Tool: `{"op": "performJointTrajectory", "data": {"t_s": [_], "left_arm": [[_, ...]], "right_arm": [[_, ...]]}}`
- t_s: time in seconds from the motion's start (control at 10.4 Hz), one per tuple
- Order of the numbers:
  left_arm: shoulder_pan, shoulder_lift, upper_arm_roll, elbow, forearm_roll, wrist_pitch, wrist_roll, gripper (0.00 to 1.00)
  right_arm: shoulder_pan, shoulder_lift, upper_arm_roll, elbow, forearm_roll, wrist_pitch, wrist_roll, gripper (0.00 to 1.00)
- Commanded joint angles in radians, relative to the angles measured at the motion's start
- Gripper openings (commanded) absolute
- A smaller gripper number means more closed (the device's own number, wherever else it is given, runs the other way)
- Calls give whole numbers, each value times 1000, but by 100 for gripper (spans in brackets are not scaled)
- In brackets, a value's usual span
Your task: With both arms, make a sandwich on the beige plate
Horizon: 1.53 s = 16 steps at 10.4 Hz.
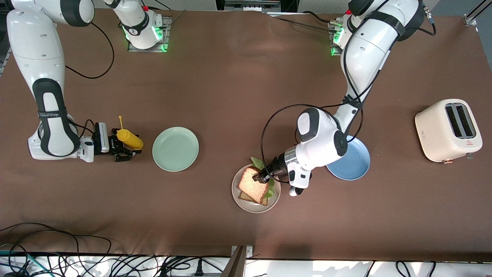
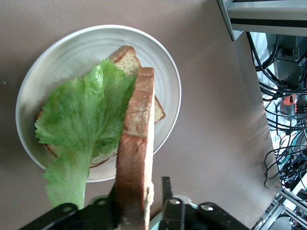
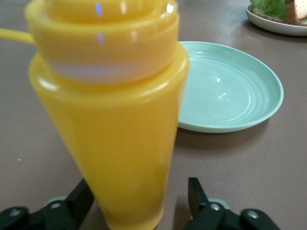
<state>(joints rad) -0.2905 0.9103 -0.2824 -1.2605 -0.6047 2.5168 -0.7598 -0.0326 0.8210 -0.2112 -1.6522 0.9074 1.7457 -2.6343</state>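
Step in hand: closing the sandwich. Left gripper [image 1: 262, 176], over the beige plate [image 1: 236, 190] near the front edge mid-table, pinches the top slice [image 2: 135, 163] on edge above the lettuce [image 2: 81, 120] and bottom slice [image 2: 125, 57]. Next move, as judged: tilt the slice flat, lower squarely, then let go. Right gripper [image 1: 123, 149], low at the right arm's end beside the green plate [image 1: 175, 149], straddles the yellow bottle [image 3: 115, 124], jaws wide, not gripping.
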Motion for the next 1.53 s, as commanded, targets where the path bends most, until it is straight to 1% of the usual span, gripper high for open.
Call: {"op": "performJointTrajectory", "data": {"t_s": [0.0,0.1,0.29,0.38,0.48,0.57,0.77,0.96,1.05,1.25,1.44], "left_arm": [[-15,9,14,26,-6,0,17,87],[-18,9,14,24,22,-4,17,100],[-19,9,15,17,57,-16,13,100],[-19,7,15,9,84,-39,13,100],[-19,7,15,9,139,-88,13,100],[-19,7,15,7,201,-111,10,100],[-19,9,19,9,223,-157,11,100],[-19,2,16,10,337,-238,10,100],[-19,2,17,10,347,-249,10,100],[-16,-7,19,10,349,-294,11,100],[-4,-48,23,16,419,-436,11,100]], "right_arm": [[-13,9,-23,40,-27,-35,-6,100],[-13,6,-34,73,-69,-37,0,100],[-13,-16,-46,138,-146,-57,37,100],[-17,-54,-48,138,-185,-55,101,100],[-20,-100,-48,138,-218,-52,205,100],[-18,-147,-48,138,-275,-46,331,100],[-15,-244,-40,137,-390,-40,590,100],[-9,-333,1,131,-506,-41,863,100],[-9,-368,18,129,-534,-44,981,100],[-6,-428,24,105,-536,-43,1194,100],[2,-477,26,86,-554,-48,1395,100]]}}
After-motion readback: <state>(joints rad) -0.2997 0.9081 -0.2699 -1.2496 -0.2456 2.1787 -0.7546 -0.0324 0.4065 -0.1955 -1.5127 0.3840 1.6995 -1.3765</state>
